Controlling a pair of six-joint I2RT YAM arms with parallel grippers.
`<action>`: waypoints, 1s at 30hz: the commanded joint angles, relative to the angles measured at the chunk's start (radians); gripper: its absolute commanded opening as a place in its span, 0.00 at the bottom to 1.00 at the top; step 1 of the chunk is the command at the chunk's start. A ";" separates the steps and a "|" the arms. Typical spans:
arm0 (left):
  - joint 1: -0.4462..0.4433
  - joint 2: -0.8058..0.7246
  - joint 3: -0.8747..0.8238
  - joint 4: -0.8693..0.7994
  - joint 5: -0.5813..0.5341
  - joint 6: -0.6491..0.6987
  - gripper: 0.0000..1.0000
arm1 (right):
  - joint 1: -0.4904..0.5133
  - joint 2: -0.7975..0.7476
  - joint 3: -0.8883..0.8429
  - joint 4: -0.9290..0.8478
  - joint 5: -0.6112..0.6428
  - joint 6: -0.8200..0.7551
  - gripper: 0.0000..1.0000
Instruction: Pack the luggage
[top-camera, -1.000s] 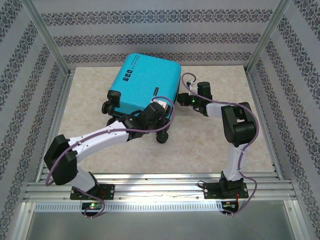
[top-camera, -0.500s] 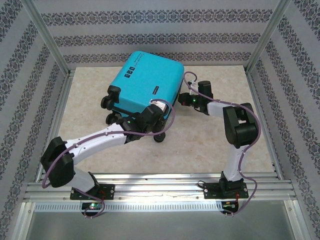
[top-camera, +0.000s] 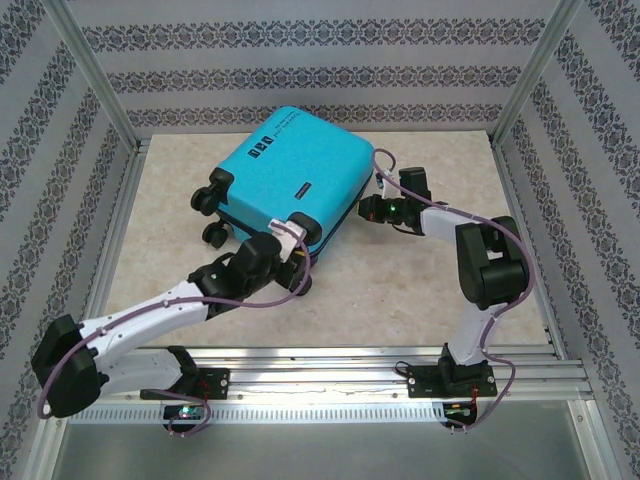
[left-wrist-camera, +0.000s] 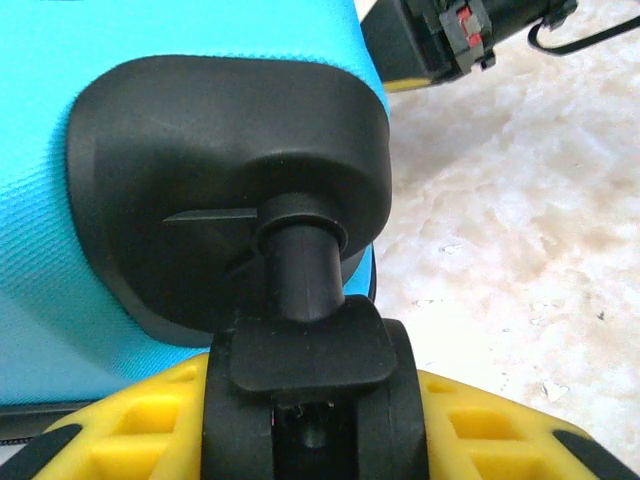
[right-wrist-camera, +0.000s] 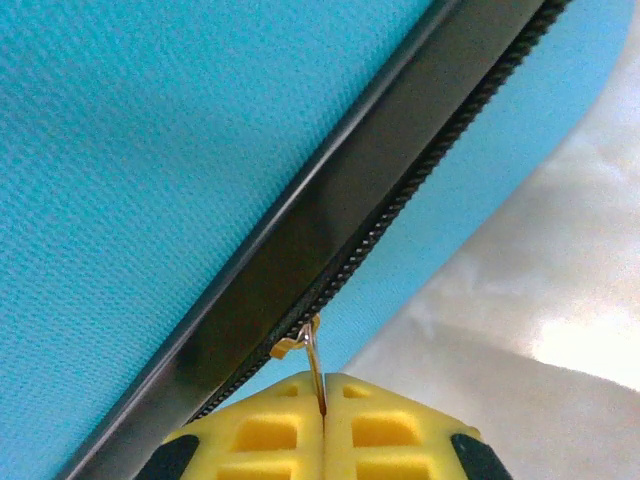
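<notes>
The left pincer (top-camera: 287, 238) clamps a wheel (left-wrist-camera: 305, 350) at the near corner of the suitcase (top-camera: 290, 165); the right pincer (right-wrist-camera: 323, 400) is clenched on the zipper pull (right-wrist-camera: 314, 355) (thin, gold) at its right side.

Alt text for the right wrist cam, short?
The right gripper is pinched shut on the thin metal zipper pull of the turquoise luggage. The black zipper band runs diagonally across the frame; pale table at lower right.
</notes>
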 joint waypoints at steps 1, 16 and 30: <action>0.025 -0.103 -0.095 0.092 0.024 0.037 0.08 | -0.053 -0.032 -0.040 -0.016 0.091 -0.017 0.00; 0.060 -0.294 -0.252 0.168 0.142 0.050 0.03 | -0.173 -0.025 -0.023 0.018 0.086 0.035 0.00; 0.092 -0.397 -0.320 0.176 0.213 0.019 0.01 | -0.243 0.032 0.070 0.027 0.042 0.082 0.00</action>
